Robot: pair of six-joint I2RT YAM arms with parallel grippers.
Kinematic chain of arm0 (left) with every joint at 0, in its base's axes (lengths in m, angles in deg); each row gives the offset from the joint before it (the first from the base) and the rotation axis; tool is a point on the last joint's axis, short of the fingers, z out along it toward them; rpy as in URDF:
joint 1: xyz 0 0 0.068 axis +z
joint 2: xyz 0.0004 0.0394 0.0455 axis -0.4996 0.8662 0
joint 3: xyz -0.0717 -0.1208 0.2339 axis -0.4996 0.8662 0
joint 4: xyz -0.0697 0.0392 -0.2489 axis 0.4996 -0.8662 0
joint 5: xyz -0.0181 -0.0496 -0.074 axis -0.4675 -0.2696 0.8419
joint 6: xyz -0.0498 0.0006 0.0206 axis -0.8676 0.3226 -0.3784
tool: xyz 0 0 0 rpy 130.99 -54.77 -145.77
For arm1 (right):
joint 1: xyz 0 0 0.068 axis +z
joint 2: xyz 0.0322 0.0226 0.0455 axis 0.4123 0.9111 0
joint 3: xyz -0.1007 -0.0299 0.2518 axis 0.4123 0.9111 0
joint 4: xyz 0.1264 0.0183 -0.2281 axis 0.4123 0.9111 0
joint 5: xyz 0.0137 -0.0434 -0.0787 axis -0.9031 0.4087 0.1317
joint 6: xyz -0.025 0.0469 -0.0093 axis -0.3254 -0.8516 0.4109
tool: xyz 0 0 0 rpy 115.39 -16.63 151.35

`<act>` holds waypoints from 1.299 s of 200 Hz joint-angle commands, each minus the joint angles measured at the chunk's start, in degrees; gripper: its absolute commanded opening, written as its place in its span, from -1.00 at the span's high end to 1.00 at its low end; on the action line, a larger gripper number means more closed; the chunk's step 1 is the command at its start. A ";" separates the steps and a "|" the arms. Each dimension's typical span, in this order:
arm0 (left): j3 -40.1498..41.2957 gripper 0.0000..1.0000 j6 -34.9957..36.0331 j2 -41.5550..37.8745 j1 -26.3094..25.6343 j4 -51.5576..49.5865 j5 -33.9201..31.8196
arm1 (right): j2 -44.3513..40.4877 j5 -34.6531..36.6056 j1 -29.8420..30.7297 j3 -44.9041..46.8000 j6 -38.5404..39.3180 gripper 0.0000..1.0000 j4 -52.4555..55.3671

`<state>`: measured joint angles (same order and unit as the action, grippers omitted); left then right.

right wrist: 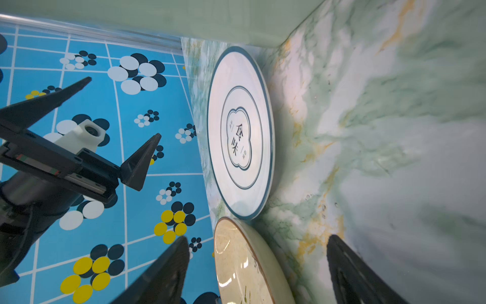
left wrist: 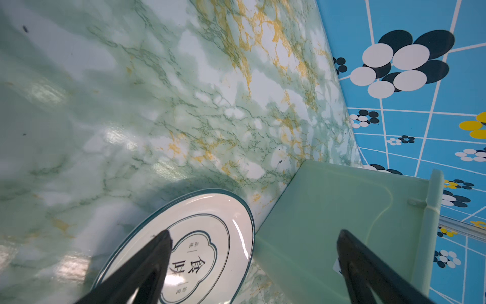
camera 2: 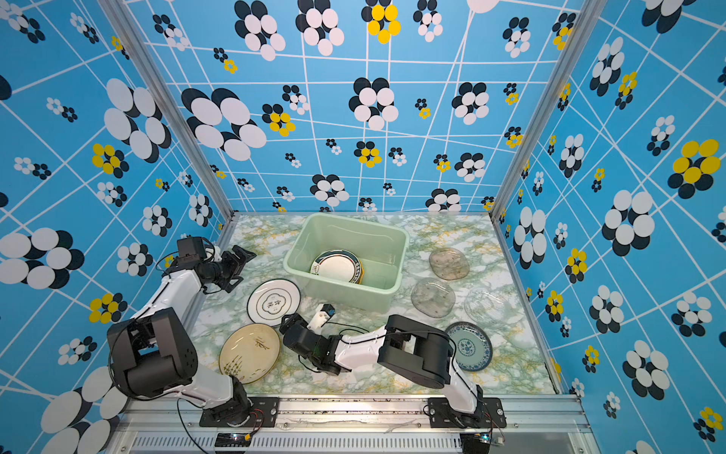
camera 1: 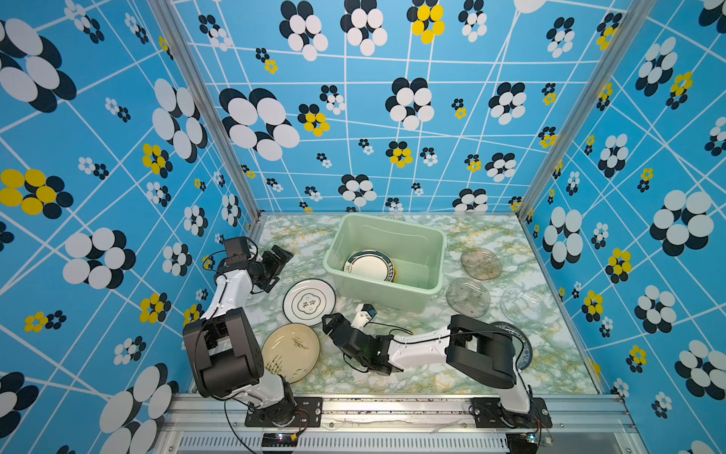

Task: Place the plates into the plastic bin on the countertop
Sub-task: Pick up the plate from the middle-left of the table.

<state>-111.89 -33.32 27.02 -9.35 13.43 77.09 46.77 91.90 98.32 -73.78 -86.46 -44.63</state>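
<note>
**Top views.** Plastic bin [camera 1: 377,293] is sitting toward the back of the countertop [camera 1: 432,379], with only a thin marble strip showing behind it. A dark-rimmed white plate [camera 1: 369,267] is lying inside at the left end, a yellow plate edge [camera 1: 394,276] peeking out beneath. Lettered plate [camera 1: 309,302] is lying just off the bin's near-left corner, cream plate [camera 1: 290,351] nearer the front frame [camera 1: 393,405]. Three glass plates [camera 1: 467,296] are spreading right of the bin. Blue-white plate [camera 2: 471,348] is showing nearly whole in a top view; in a top view the right arm is covering most of it. Left gripper [camera 1: 281,271] is hanging by the left edge, right gripper [camera 1: 328,328] low beside the cream plate. Free marble is running along the front.

**Left wrist.** Left fingers [left wrist: 157,252] are standing wide apart, nothing between them. Lettered plate [left wrist: 210,237] is lying just beside the bin wall [left wrist: 342,210]; contact unclear. Centre is reading "食味"; the flanking small characters are unreadable.

**Right wrist.** Right fingers [right wrist: 171,268] are standing parted, clasping nothing. Lettered plate [right wrist: 240,131] is showing the same two characters. Cream plate [right wrist: 236,263] is showing a brown rim line; the gap between the two plates is too tight to judge. Left gripper [right wrist: 125,106] is gaping against the side wall.
</note>
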 commanded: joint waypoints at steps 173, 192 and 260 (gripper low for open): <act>-3.39 -0.98 10.69 19.05 -0.22 5.10 6.90 | 11.66 -6.95 -3.94 -10.42 -8.97 -0.61 -0.78; -3.58 -0.98 11.71 19.72 -0.51 5.03 8.20 | 12.66 -7.21 -4.09 -11.79 -8.86 -0.60 -0.68; -4.11 -0.98 15.41 21.44 -0.91 3.53 11.41 | 14.73 -7.22 -4.46 -14.84 -9.14 -0.42 1.31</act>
<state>-115.72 -20.42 46.60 -10.01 18.02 86.77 58.99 84.80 94.32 -87.07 -95.50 -47.82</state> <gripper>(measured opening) 0.992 0.723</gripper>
